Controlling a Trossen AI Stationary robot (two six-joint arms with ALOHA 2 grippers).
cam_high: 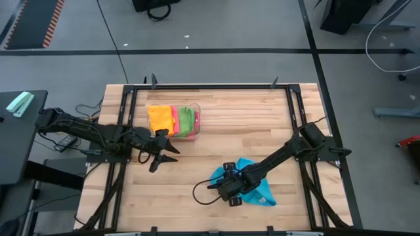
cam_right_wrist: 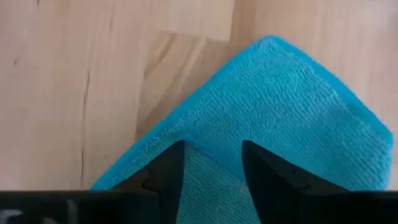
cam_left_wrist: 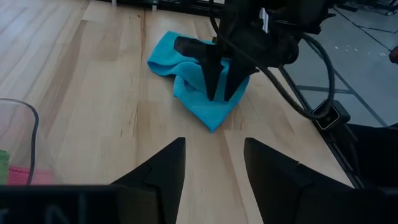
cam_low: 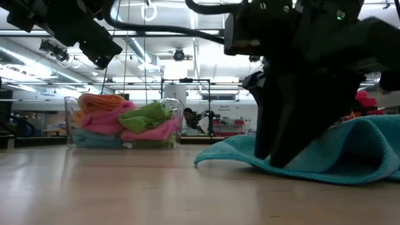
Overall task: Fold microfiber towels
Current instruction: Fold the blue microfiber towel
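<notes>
One blue towel, right end effector prongs spread astride; left end effector spread.

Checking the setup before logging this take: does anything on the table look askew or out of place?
Only the blue towel: it lies bunched and unevenly doubled under the right gripper, whose fingers press into it. The other towels sit heaped in the clear bin.

On the wooden bench, a clear plastic bin stands toward the far left, with folded orange, pink and green microfiber towels piled inside it. A crumpled blue microfiber towel lies nearer the front, right of centre. The right hand sits down on that towel's left edge. The left hand hangs just in front of the bin, well apart from the blue towel.
</notes>
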